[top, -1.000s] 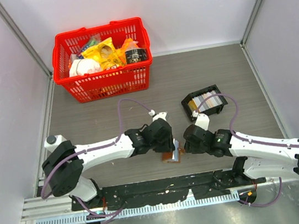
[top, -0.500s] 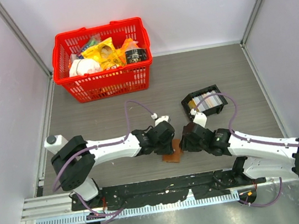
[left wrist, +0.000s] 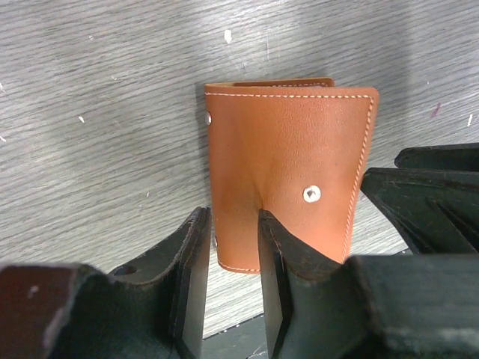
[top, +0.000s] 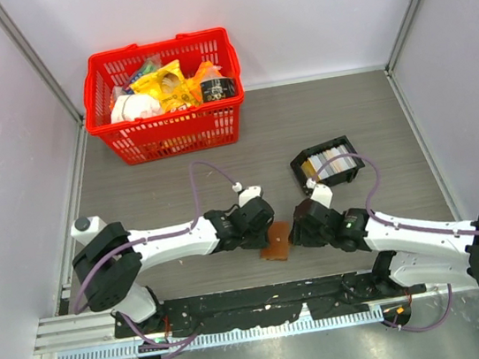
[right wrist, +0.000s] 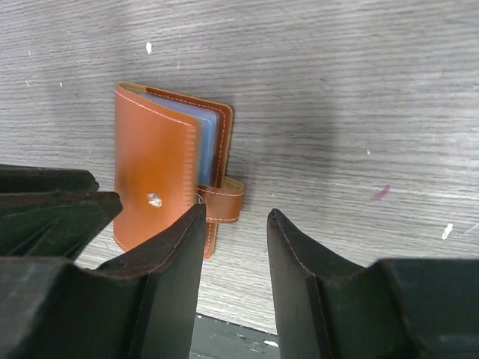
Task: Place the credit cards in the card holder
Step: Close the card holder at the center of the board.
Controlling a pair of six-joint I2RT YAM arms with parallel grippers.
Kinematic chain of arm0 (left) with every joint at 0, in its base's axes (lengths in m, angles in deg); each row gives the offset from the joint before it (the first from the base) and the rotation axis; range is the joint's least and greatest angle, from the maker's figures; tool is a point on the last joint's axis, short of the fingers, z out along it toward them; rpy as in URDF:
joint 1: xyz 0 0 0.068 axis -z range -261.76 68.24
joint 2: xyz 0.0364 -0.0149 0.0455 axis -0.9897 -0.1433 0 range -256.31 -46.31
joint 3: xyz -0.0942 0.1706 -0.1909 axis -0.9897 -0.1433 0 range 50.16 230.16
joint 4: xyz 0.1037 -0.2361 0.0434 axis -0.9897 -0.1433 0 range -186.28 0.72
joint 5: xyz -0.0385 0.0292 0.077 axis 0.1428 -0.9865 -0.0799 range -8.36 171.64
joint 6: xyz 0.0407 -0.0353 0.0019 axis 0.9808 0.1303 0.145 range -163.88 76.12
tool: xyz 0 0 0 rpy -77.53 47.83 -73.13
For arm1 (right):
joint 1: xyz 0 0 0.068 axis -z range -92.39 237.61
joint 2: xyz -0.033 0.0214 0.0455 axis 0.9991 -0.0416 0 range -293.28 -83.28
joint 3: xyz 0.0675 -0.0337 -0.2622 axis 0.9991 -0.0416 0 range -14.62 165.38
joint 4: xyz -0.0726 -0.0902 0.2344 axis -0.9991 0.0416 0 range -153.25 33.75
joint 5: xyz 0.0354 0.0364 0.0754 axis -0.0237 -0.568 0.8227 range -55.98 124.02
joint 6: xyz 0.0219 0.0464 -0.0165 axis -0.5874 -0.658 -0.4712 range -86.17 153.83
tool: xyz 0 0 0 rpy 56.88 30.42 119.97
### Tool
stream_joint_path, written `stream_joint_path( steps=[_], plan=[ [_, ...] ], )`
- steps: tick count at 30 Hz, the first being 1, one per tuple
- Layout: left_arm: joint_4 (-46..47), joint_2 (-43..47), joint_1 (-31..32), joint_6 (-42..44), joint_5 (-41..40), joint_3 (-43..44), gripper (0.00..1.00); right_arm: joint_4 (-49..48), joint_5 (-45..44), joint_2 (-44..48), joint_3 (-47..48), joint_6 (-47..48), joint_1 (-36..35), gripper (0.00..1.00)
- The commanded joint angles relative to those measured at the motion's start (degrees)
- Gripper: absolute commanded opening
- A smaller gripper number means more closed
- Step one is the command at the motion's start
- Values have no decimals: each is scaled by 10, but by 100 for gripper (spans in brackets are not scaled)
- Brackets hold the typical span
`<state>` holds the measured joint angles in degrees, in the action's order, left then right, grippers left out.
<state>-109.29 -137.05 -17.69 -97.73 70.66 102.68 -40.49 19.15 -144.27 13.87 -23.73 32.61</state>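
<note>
Card holder (top: 276,241): closed on surface, blue card edge apparently inside.
Credit cards (top: 334,163): several remain beyond holder.
Left pincer (left wrist: 232,258): released.
Right pincer (right wrist: 233,247): released.

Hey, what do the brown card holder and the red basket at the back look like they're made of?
The card holder looks like smooth tan leather or a leather imitation: matte grain, pale stitching along its edges, a metal snap stud. The red basket looks like glossy moulded plastic, given its uniform colour and lattice walls.

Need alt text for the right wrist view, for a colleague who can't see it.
A brown leather card holder lies nearly folded on the grey wood-grain table, its snap tab unfastened and a light blue card showing inside. The right gripper, fingers apart, hangs just beside the tab.
</note>
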Motion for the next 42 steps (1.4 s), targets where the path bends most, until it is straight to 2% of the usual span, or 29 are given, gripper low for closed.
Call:
stream_joint_path(
  steps=[1,4,9,18,20,22,27,35,42],
  plan=[
    [-6,17,2,1,-23,2,35,-24,9,46,-33,-20,1,44],
    [-6,12,2,4,-26,9,35,-10,18,35,-30,-13,1,44],
    [-13,5,1,13,-32,25,35,-75,58,11,-46,9,-4,44],
    [-21,-13,-7,21,-26,47,36,-82,47,-18,-36,15,-15,45],
    [-29,-16,-8,22,-28,52,35,-42,23,2,-15,10,-29,45],
    [-23,-16,-8,19,-27,49,35,-50,9,27,-18,10,-40,47],
    [-20,-25,-9,20,-19,56,36,-62,30,9,-37,9,-44,47],
    [-16,-26,-8,20,-15,58,35,-76,-17,-39,-30,13,-50,47],
    [-13,-29,-8,23,-12,57,35,-49,-97,-29,-28,-9,-50,47]
  ],
)
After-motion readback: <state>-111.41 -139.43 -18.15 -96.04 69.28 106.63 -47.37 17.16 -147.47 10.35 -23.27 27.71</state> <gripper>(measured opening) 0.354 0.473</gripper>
